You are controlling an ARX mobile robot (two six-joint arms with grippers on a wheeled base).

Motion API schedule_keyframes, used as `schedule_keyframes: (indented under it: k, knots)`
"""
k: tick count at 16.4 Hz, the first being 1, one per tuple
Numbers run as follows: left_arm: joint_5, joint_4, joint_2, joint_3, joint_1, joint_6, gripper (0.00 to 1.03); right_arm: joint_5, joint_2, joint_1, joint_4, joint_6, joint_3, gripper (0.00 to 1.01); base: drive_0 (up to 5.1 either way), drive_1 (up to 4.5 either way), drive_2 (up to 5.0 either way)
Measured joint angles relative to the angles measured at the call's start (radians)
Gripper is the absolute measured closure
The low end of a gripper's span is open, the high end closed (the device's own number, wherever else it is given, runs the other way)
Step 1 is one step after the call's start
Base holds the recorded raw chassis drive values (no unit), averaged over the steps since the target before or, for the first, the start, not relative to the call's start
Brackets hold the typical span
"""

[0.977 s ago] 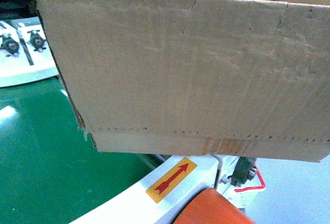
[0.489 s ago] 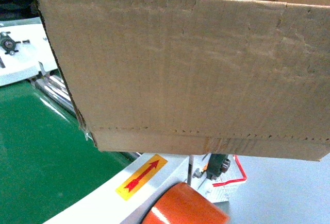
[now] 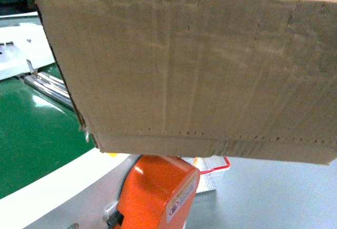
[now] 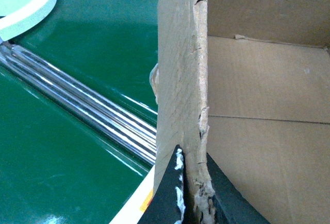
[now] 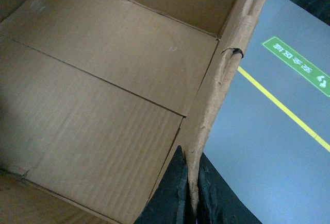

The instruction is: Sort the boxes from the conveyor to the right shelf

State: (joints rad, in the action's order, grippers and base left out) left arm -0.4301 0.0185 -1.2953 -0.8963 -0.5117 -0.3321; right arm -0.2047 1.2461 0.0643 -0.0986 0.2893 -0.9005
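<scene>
Closest to us, our left gripper (image 4: 188, 193) is pinched onto the left wall of the cardboard box (image 3: 200, 71), one dark finger outside, one inside, the ragged torn rim sticking up between them. Our right gripper (image 5: 190, 195) does the same on the opposite wall, fingers squeezed together with only the cardboard between. Gripping both side walls from above makes sense: box is wide, open-topped, no handles, so the walls are the only grabbable edges.

The box hangs between the two grippers, clear of any surface; in the head view its near face fills most of the frame, perforated line low on it, bottom edge in the air. The inside looks empty in both wrist views.

Below and outside the left gripper: the green conveyor belt (image 4: 67, 183), with shiny metal rails (image 4: 77, 110) crossing it. The conveyor's white rim (image 3: 52, 192) runs under the box's lower left corner. Just beyond, under the box, sits an orange housing (image 3: 158, 192) with a label.

Outside the right gripper: grey floor (image 5: 268, 147), with a yellow line (image 5: 283, 108) and a green floor marking (image 5: 296, 64). The shelf is not in view. Our judgement: carry phase, box off the belt, placement yet to come.
</scene>
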Motion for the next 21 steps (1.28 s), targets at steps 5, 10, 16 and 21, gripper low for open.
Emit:
schedule_keyframes:
  k: [5,10,16,21]
  knots:
    - [0.0,0.008,-0.001,-0.001,0.0,0.0,1.0,0.0,0.005,0.0,-0.003,0.0,0.0,0.99,-0.9,-0.9,-0.9]
    - [0.0,0.007,-0.001,-0.001,0.0,0.0,1.0,0.0,0.005,0.0,-0.002,0.0,0.0,0.99,-1.0,-1.0,-1.0]
    - [0.0,0.007,-0.001,-0.001,0.0,0.0,1.0,0.0,0.005,0.0,-0.002,0.0,0.0,0.99,-1.1,-1.08,-1.1]
    - [0.0,0.007,-0.001,-0.001,0.0,0.0,1.0,0.0,0.005,0.0,-0.002,0.0,0.0,0.99,-1.1,-1.08,-1.1]
